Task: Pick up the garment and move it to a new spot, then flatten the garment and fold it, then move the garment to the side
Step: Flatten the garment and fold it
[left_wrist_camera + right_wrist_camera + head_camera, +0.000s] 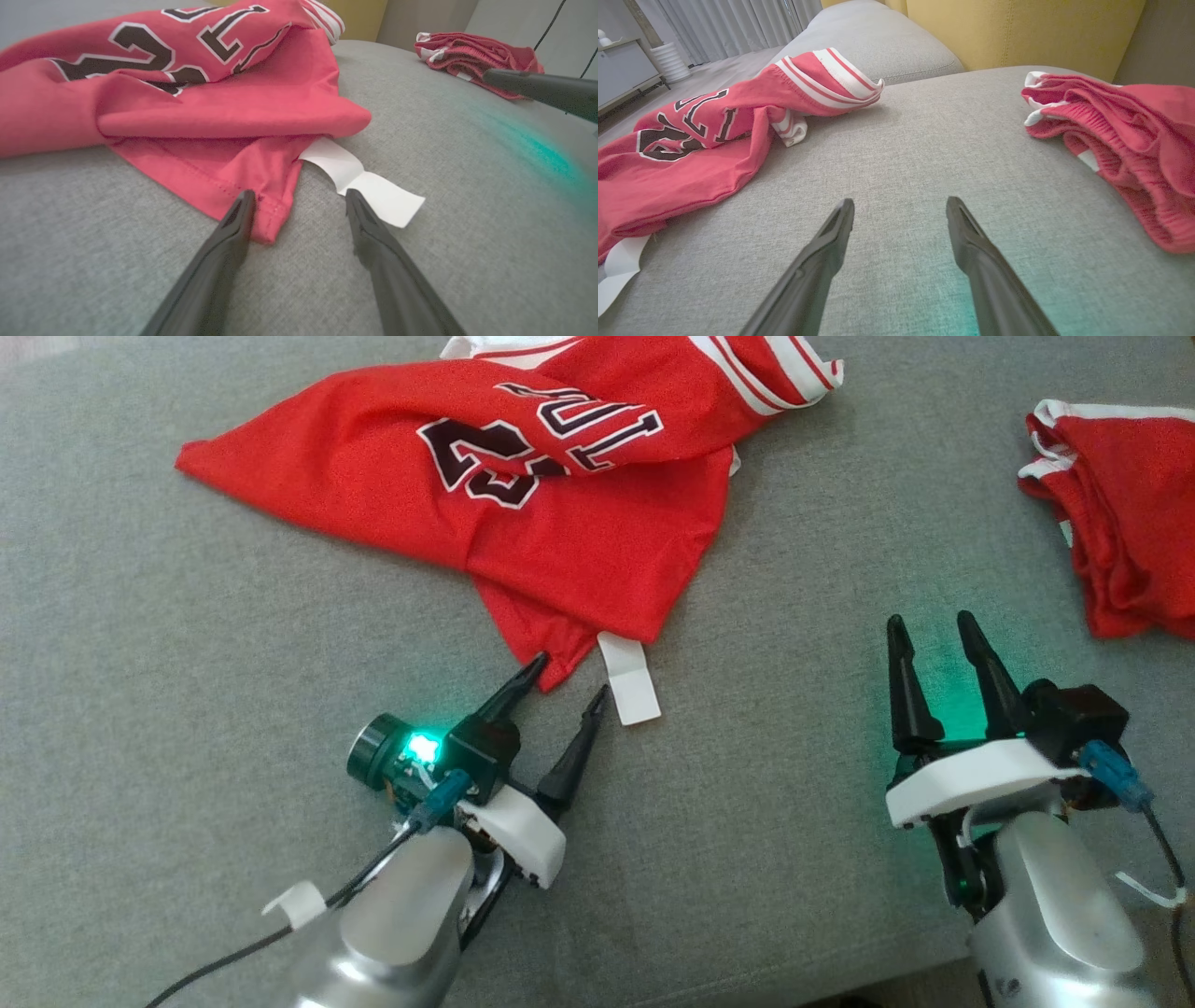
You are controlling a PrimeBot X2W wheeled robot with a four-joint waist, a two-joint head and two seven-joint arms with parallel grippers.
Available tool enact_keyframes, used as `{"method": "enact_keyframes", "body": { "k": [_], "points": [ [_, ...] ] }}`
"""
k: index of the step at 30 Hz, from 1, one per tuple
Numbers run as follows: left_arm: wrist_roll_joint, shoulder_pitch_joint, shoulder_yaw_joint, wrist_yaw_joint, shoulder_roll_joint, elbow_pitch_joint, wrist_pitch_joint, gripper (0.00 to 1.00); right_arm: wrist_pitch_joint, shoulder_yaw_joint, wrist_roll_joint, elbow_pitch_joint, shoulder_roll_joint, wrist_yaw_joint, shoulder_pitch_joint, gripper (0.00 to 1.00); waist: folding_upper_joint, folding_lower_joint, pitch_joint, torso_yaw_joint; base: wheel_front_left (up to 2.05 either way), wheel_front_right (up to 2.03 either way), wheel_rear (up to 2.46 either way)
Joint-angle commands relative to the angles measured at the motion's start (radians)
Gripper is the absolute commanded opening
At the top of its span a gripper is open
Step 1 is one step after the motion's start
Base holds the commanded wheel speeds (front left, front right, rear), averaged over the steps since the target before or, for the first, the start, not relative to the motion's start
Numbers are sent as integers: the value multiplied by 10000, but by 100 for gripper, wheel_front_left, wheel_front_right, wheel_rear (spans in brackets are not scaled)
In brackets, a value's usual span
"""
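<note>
Head view steeply downward, wrist views low, close — all share the jersey (579, 532)

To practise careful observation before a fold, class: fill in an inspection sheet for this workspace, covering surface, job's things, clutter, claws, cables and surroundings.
Surface: grey cushion, soft fabric.
Job's things: red jersey, crumpled, not flattened; white tag sticking out at its near hem.
Clutter: second red garment bunched at the right.
Claws: left claw open, hem corner between its fingers, ungripped; right claw open over bare cushion.
Cables: black cable along left arm; blue-plugged cable at right wrist.
Surroundings: yellow backrest, curtains behind.
</note>
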Motion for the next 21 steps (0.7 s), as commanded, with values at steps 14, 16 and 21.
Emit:
{"method": "enact_keyframes", "body": {
  "k": [14,16,21],
  "points": [
    [-621,527,1035,1125,124,-764,29,0,-111,-379,56,18,12,-7,690,100,-1,1,-1673,1708,0,0,0],
    [-482,905,1483,1294,227,-1415,29,0,-111,-436,91,91,37,-7,882,100,-1,1,-2000,2156,0,0,0],
    [-214,1910,2661,1552,748,-2600,29,0,-111,-317,156,271,121,-7,1201,100,-1,1,-2450,2917,0,0,0]
  ]
}}
